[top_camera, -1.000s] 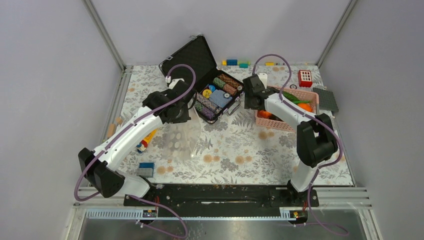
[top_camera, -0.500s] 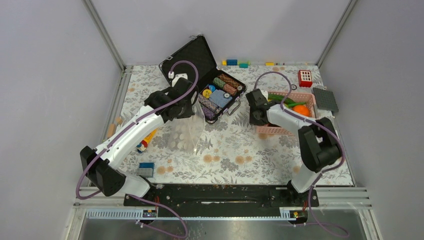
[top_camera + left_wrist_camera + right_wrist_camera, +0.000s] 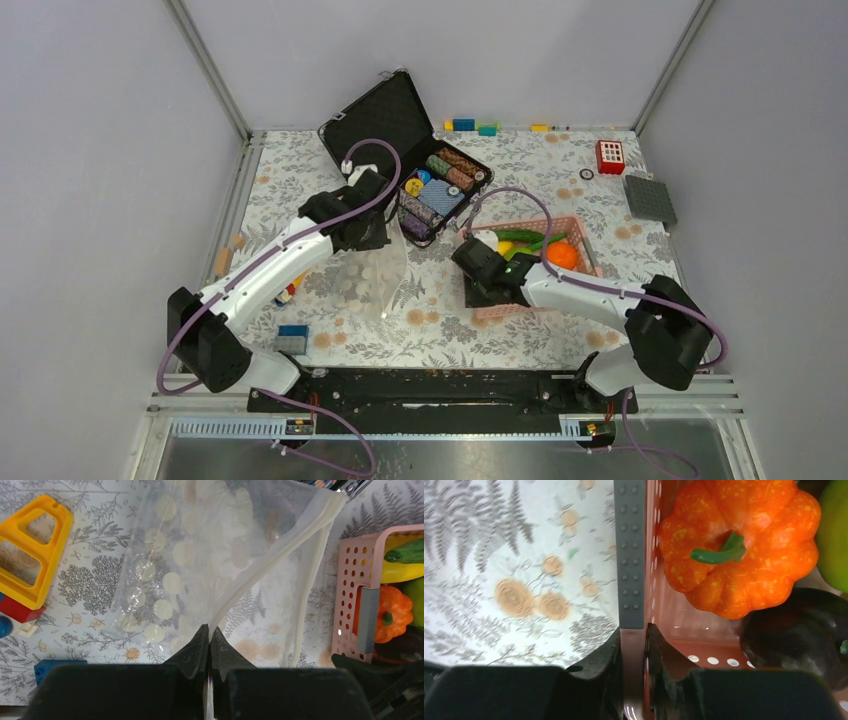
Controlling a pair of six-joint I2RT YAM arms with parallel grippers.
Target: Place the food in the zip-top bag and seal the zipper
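Left gripper [image 3: 209, 632] pinched fully closed on zipper [image 3: 280, 555] lip of zip-top bag [image 3: 200, 565]. Bag hangs lifted, mouth gaping, over tabletop left of centre.
Right gripper [image 3: 636, 630] clamped on side wall of pink basket [image 3: 350, 580], mid-tabletop, near bag.
Food all in basket: pumpkin [image 3: 739, 550], apple [image 3: 831, 535], dark round fruit [image 3: 794, 635], banana [image 3: 400, 572], pod [image 3: 407, 555]. None bagged.
Likely step: bring basket alongside bag mouth. Slide flat, no tipping. Stop short of hanging lip. Hold lip high so mouth gapes wide.
No brand, label or writing readable.
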